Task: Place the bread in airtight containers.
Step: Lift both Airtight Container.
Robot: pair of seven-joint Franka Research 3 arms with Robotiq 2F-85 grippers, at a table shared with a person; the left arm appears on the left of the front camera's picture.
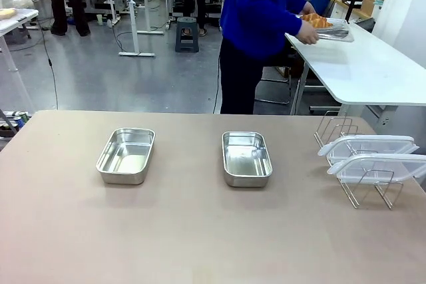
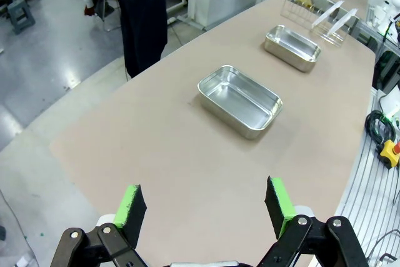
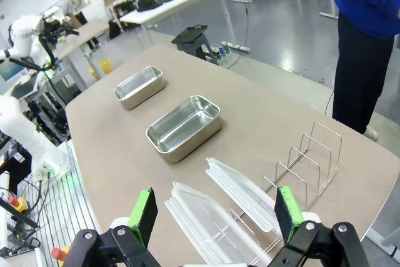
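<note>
Two empty steel containers sit on the brown table: one at the left (image 1: 126, 155) (image 2: 239, 100) (image 3: 139, 86) and one near the middle (image 1: 246, 157) (image 2: 292, 47) (image 3: 184, 127). Two clear lids (image 1: 373, 155) (image 3: 231, 207) lean in a wire rack (image 1: 349, 164) (image 3: 306, 161) at the right. The bread (image 1: 317, 21) lies on a metal tray (image 1: 341, 32) on a white side table behind, where a person in blue (image 1: 263, 11) has a hand on the tray. My left gripper (image 2: 205, 211) and right gripper (image 3: 215, 214) hang open above the table, holding nothing.
The white side table (image 1: 373, 71) stands beyond the far right corner. The person stands at the far edge between the two tables. Cables and a yellow box (image 2: 389, 151) lie off the table's side. Other desks and a stool (image 1: 187, 34) are farther back.
</note>
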